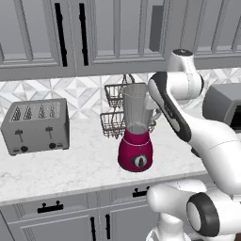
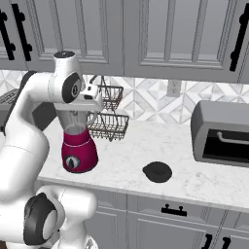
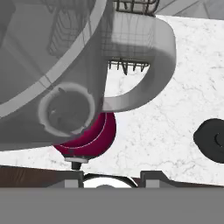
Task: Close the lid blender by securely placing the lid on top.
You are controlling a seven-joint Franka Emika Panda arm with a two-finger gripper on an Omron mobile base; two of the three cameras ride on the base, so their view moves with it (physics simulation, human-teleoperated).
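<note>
Clear tapered blender (image 1: pixel 136 132), magenta base, centre frame, uncapped; flat black lid (image 2: pixel 157 171) on marble worktop (image 2: pixel 194 180); end effector (image 3: pixel 111 175) state unclear.

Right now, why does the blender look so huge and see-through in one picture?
In the hand view the camera sits close above the blender, so its clear jar looms large and the basket shows through it; in the right base view it looks small, with the lid sharp on the counter.

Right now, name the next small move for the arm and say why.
Probably swing the hand toward the lid: it lies flat on the counter, apart from the blender, whose jar is still uncovered. The gripper sits high beside the jar handle, holding nothing.
</note>
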